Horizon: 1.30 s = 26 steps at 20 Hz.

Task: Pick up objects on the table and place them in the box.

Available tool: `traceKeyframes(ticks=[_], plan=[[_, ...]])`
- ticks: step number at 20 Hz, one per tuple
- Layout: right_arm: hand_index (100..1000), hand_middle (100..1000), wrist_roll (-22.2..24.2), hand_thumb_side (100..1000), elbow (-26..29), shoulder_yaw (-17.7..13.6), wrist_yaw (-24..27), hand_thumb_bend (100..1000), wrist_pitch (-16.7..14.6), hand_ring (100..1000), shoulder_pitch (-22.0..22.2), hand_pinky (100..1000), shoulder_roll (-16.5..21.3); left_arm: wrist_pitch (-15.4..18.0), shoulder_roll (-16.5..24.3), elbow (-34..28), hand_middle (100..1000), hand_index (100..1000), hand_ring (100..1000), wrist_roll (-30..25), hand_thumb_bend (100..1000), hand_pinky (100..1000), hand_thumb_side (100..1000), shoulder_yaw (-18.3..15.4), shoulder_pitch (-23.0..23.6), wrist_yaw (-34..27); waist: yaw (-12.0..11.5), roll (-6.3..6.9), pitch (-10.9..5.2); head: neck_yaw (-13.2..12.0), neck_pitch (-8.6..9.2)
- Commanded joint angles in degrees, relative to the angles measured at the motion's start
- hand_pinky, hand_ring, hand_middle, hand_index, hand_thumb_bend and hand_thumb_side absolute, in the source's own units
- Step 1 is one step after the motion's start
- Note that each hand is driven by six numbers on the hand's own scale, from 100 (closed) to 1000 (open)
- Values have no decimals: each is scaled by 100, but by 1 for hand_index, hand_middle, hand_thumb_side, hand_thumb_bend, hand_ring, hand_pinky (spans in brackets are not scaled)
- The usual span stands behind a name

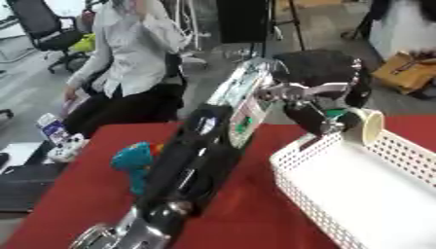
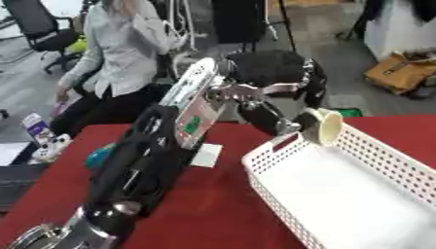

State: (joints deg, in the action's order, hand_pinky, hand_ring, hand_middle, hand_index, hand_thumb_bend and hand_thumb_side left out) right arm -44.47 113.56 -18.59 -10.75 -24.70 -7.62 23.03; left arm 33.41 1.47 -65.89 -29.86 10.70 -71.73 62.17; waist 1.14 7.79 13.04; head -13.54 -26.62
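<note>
- left hand (image 1: 311,114) at upper centre of frame, fingers curled round a cream cup-like object (image 1: 371,127), holding it at the far rim of the box
- white perforated box (image 2: 281,194) fills lower right, on the red table (image 2: 230,209)
- teal toy (image 1: 134,163) on table, left of the arm, well apart from box
- small white card (image 2: 205,155) flat on table, just beside the box's left corner
- right hand not seen
</note>
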Motion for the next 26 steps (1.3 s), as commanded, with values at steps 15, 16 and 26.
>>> traceKeyframes(ticks=[15, 16, 26], plan=[[688, 660, -750, 797, 103, 41, 27, 100, -711, 680, -98, 755, 178, 1856, -420, 647, 698, 759, 686, 674, 320, 378, 229, 412, -116, 1748, 80, 0, -77, -36, 30], [688, 660, -750, 797, 103, 42, 27, 100, -712, 680, -99, 755, 179, 1856, -443, 679, 698, 759, 686, 749, 320, 378, 229, 440, -113, 1809, 82, 1, -75, -39, 31], [687, 659, -750, 795, 103, 48, 30, 100, -725, 680, -112, 754, 190, 1856, -569, 917, 813, 927, 806, 1605, 333, 564, 258, 500, -83, 2663, 97, 8, -53, -65, 45]])
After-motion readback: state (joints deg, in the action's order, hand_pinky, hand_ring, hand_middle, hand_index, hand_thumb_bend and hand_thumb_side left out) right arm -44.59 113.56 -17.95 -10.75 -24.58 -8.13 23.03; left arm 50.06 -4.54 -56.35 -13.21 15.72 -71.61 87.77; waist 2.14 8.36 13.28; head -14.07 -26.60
